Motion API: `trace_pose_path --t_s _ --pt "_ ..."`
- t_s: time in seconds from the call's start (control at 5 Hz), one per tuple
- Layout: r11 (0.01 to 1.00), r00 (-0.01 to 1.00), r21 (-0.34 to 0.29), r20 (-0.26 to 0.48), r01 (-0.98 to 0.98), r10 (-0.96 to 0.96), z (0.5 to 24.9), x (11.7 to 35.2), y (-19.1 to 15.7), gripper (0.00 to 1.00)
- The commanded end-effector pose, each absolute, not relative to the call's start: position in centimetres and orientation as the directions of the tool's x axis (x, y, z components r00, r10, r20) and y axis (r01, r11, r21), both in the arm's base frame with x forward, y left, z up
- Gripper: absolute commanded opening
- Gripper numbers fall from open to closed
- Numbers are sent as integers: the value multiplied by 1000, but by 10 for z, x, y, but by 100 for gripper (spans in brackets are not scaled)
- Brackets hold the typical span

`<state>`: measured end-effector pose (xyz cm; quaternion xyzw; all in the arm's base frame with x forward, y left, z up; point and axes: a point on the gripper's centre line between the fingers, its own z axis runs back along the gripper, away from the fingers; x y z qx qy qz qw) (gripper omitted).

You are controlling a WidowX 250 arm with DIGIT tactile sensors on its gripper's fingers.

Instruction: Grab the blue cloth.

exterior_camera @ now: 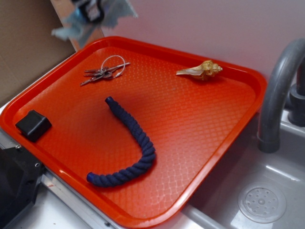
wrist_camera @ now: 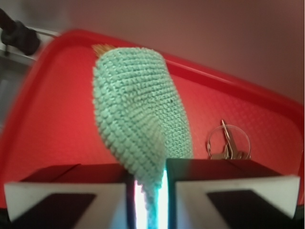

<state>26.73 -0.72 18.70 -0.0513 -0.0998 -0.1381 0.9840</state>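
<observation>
One hand (wrist_camera: pixel 150 191) clamped on nubby, floppy blue cloth (wrist_camera: pixel 138 119) | above textured red tray (exterior_camera: pixel 200 119)

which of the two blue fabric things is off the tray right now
The blue cloth: it hangs pinched in the gripper above the tray, while the navy rope lies flat on it.

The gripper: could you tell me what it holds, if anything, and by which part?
The gripper holds the blue cloth, pinched near its middle between its fingers, above the tray.

An orange tray (exterior_camera: pixel 209 157) holds keys (exterior_camera: pixel 104 71), a shell (exterior_camera: pixel 202 70), navy rope (exterior_camera: pixel 133 152) and a black block (exterior_camera: pixel 33 125).
</observation>
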Motion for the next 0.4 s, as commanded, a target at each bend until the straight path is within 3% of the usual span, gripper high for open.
trace_pose_path --t_s 0.0,0.2 --pt "960 936 -32 234 278 -263 237 277 -7 0" --pt "951 931 -67 235 300 -277 235 278 -9 0"
